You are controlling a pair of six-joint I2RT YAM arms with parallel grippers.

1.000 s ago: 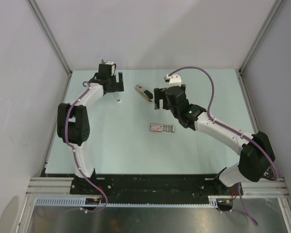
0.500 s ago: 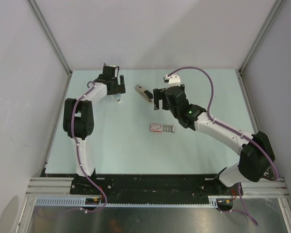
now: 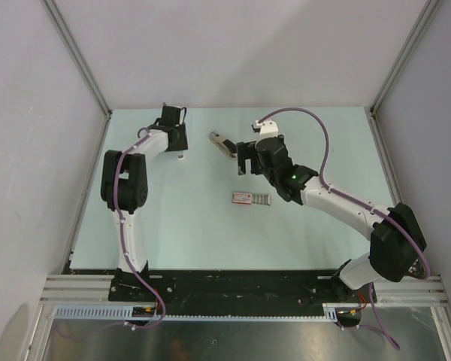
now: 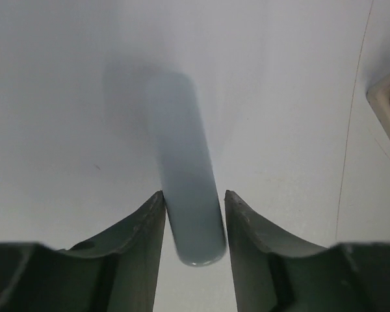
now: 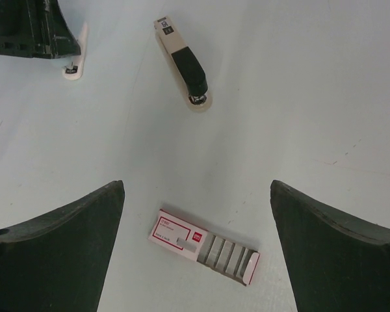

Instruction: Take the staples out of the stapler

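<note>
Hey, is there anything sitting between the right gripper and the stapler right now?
Nothing visible does. Only bare table lies between the right gripper and the stapler. The red-and-white box lies back toward the arm's base, off that path and apart from the stapler.

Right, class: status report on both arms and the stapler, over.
Left fingers flanking pale grey rounded bar, grip unclear. Right fingers open. Slim beige-and-black stapler untouched, nothing blocking.

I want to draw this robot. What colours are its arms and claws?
The left arm and right arm are white with chunky black joints. A purple cable runs along each. The right arm has a green light. Fingers are dark grey.
</note>
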